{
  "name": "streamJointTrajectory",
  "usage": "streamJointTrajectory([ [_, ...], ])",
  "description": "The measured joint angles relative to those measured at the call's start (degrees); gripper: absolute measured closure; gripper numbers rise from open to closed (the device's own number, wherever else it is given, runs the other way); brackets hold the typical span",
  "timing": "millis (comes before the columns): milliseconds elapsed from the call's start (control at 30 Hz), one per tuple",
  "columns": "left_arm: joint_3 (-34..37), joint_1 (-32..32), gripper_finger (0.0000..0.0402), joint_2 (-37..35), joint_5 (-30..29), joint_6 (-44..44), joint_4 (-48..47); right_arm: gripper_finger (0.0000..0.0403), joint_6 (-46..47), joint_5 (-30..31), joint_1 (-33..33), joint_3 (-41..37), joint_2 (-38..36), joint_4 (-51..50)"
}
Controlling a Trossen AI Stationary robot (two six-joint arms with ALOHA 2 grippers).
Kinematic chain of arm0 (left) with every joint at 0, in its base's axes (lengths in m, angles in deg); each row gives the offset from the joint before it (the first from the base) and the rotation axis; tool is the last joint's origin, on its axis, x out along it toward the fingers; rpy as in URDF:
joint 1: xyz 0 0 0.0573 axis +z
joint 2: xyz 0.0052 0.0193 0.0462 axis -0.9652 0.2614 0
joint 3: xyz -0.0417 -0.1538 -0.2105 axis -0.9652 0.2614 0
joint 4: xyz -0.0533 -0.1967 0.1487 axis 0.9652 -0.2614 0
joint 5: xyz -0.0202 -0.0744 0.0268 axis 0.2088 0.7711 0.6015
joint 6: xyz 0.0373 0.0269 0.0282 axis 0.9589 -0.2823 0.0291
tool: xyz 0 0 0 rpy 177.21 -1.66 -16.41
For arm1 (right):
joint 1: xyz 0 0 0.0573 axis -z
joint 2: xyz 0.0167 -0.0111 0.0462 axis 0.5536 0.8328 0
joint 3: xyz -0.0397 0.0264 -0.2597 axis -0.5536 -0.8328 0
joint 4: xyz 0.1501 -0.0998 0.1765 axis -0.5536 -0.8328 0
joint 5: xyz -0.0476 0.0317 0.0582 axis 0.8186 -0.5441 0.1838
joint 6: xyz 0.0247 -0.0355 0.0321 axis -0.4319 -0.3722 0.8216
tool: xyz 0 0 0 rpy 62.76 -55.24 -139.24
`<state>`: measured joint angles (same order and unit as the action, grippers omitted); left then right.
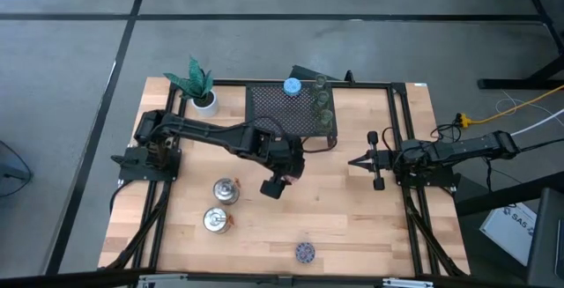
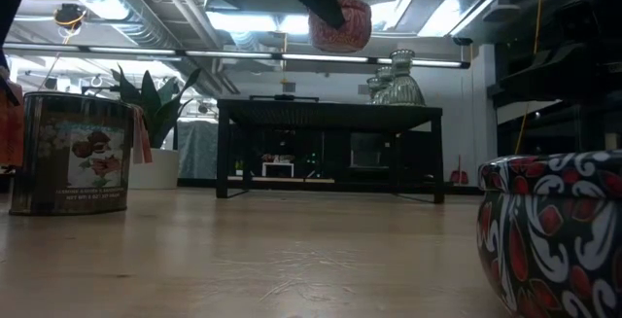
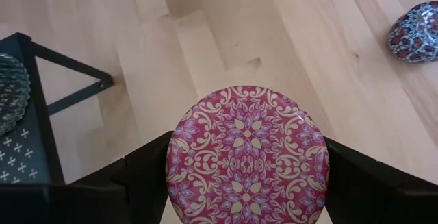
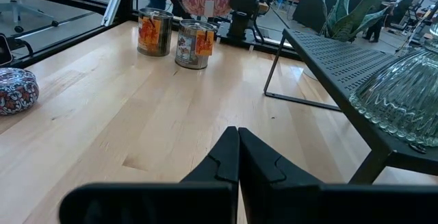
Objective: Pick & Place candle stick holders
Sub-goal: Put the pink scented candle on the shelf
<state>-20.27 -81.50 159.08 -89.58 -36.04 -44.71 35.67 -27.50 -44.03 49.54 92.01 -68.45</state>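
My left gripper (image 1: 275, 184) hangs over the middle of the table, shut on a pink patterned candle stick holder (image 3: 248, 157), which the low view shows high above the table (image 2: 340, 24). Two silvery holders (image 1: 226, 191) (image 1: 214, 221) stand on the table to its left. A purple holder (image 1: 305, 252) sits by the near edge. A blue holder (image 1: 292, 85) and three green glassy ones (image 1: 322, 101) stand on the black mesh rack (image 1: 282, 112). My right gripper (image 1: 357, 160) rests shut at the table's right, touching nothing. My left gripper pinches the pink holder between its two fingers, one finger (image 3: 140, 172) on each of two opposite sides of the round wall (image 3: 171, 162). The fingers slant down from the table's left. The holder is lifted clear of the table, its round patterned face toward the wrist camera.
A white pot with a green plant (image 1: 203, 94) stands at the far left beside the rack. Bare wood (image 1: 352, 209) lies between the rack's near edge, the purple holder and my right arm. A black frame runs along the table's edges.
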Motion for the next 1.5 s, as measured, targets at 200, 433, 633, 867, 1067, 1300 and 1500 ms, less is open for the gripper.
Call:
streamJointTrajectory([
  [200,0.00,0.54,0.0105,0.00,-0.06,0.53,0.00,0.0400,0.00,0.00,0.00,0.00,0.00,0.00],
  [433,0.00,1.11,0.0105,0.00,-0.15,1.53,0.02,0.0400,0.00,0.00,-0.02,0.00,0.00,0.00],
  [633,0.00,3.56,0.0105,0.00,-0.19,1.66,0.02,0.0400,0.00,0.00,-0.02,0.00,0.00,0.00],
  [867,0.00,7.51,0.0105,-0.62,-0.19,3.59,0.50,0.0400,0.00,0.00,0.00,0.00,0.00,0.00],
  [1067,0.04,11.88,0.0105,-2.04,3.39,4.20,1.82,0.0400,0.00,0.02,-0.02,0.00,0.00,0.00],
  [1300,0.02,16.46,0.0105,-2.34,6.37,4.16,4.44,0.0400,0.00,0.02,-0.01,0.00,0.00,0.00],
  [1500,0.04,20.09,0.0105,-2.34,6.40,4.03,4.33,0.0400,0.00,0.02,-0.02,0.00,0.00,0.00],
])
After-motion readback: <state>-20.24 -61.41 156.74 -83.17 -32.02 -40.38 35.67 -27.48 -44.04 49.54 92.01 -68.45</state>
